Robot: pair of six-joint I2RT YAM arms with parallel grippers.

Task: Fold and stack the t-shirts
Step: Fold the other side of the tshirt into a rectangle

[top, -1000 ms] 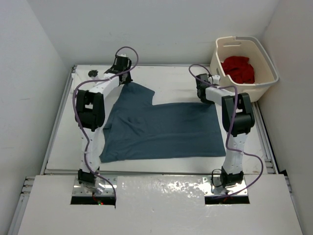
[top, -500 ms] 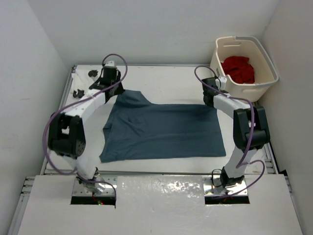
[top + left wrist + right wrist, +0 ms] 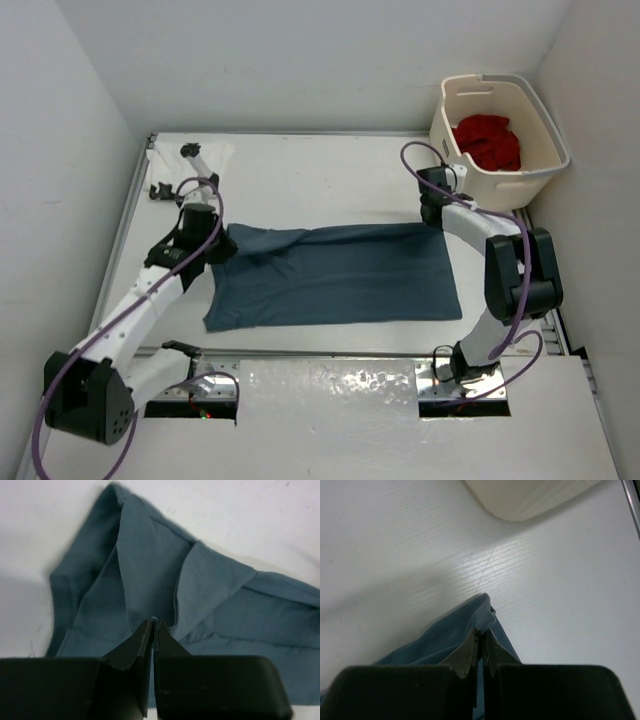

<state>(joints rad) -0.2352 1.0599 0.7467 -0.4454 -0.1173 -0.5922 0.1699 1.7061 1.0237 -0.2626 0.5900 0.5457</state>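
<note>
A dusty blue-grey t-shirt (image 3: 340,275) lies across the middle of the table, its far edge folded over toward the near side. My left gripper (image 3: 205,245) is shut on its far left part; in the left wrist view the jaws (image 3: 153,624) are closed over crumpled sleeve cloth (image 3: 130,565). My right gripper (image 3: 432,215) is shut on the shirt's far right corner, which bunches at the fingertips (image 3: 482,631) in the right wrist view (image 3: 450,630). A bright red t-shirt (image 3: 488,140) lies crumpled in the basket. The white t-shirt lies at the table's far left corner.
The cream laundry basket (image 3: 500,182) stands at the far right corner, and its base shows in the right wrist view (image 3: 530,500). Two small black items (image 3: 160,190) (image 3: 190,150) lie at the far left. Metal rails edge the table's sides.
Both grippers have moved toward the near side, dragging the blue-grey shirt's far edge and left sleeve with them. The left arm has swung far back and to the left.
</note>
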